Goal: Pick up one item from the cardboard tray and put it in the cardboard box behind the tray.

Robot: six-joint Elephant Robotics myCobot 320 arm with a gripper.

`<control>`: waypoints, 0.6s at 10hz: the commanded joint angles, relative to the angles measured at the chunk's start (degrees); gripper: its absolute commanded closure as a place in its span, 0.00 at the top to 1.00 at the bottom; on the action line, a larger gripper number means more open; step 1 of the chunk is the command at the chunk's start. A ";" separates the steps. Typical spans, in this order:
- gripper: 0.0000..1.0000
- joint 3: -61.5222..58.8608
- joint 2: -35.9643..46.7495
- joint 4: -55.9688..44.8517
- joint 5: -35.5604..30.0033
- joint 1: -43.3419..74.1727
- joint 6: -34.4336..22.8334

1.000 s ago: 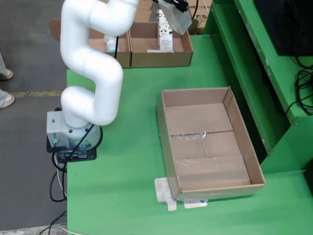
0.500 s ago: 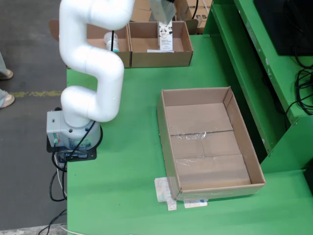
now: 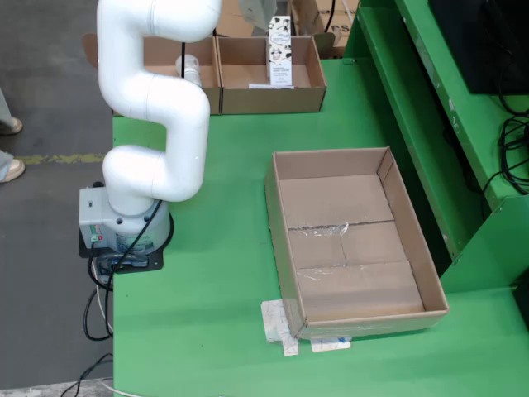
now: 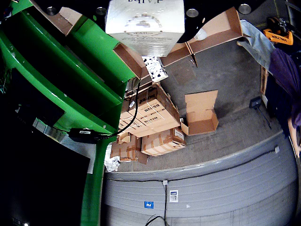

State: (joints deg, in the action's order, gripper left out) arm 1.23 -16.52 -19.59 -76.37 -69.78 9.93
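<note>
The cardboard tray (image 3: 417, 248) lies empty in the middle of the green table. Behind it stands an open cardboard box (image 3: 273, 99), whose walls also show in the wrist view (image 4: 211, 33). A white carton with a black pattern (image 3: 281, 50) stands upright in that box, its top at the image's upper edge. In the wrist view a white carton (image 4: 145, 21) fills the top centre, right against the black gripper mount. The white arm (image 3: 153, 99) rises out of the fixed view's top. No fingers show in either view.
A second cardboard box (image 3: 178, 62) sits left of the first, partly behind the arm. The robot base (image 3: 120, 223) stands at the table's left edge. A green shelf frame (image 3: 430, 99) runs along the right. Paper labels (image 3: 285, 327) lie at the tray's front corner.
</note>
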 commanded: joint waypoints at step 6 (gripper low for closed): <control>0.00 -1.23 -0.72 1.57 0.64 -13.75 2.22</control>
State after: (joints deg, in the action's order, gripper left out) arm 1.23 -17.75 -19.86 -76.28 -79.54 11.77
